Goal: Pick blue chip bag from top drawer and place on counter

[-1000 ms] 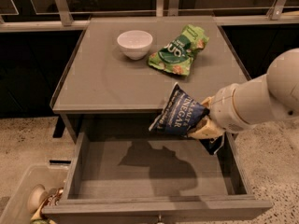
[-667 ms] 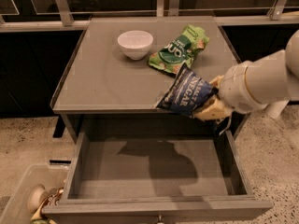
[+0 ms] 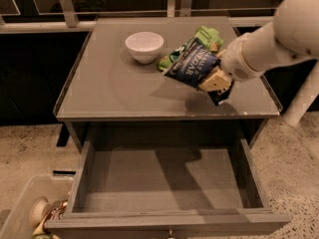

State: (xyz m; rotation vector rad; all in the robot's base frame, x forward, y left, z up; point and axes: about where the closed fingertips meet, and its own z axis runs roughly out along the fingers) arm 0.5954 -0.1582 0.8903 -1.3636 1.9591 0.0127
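My gripper (image 3: 217,82) is clamped on one end of the blue chip bag (image 3: 191,66), bag hanging off it toward the bowl (image 3: 144,46), both up over the desk (image 3: 112,96) w/ the top drawer (image 3: 164,178) open below it. Bag's prob light, crinkly & slippery, so pinch the sealed edge, not the puffy middle.

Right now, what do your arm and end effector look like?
The arm is a smooth, rounded off-white tube with a ringed wrist. The end effector, over the counter holding the blue chip bag, shows a tan block and black tip.
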